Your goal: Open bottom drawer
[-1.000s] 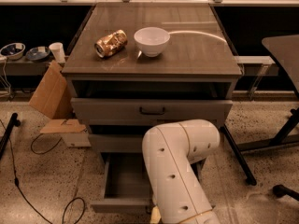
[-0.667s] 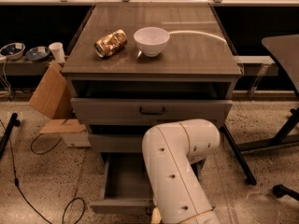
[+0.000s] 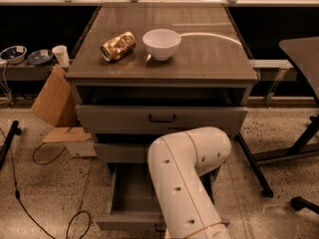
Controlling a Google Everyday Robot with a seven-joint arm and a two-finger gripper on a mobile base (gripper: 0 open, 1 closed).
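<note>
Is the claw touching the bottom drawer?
Cannot tell. In the camera view the claw is hidden behind the white arm, which covers the front of the open bottom drawer.

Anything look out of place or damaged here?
A crumpled gold can lies on its side on the cabinet top, left of the white bowl. The tool is not in view; only the white arm shows.

We get warm, fairly dim indoor light from overhead. The worktop [image 3: 209, 63] takes most of it, with a bright curved streak [image 3: 212, 35] beside the white bowl [image 3: 161, 43] and a sheen on the crushed can [image 3: 118, 46]. The white arm [image 3: 187, 178] is the brightest surface, and the jaws are hidden behind it, low in frame. Above the jaws the drawer gaps are deep shadow. The bottom drawer [image 3: 130, 193] is murky inside. To the left and right of the worktop it goes near black.
</note>
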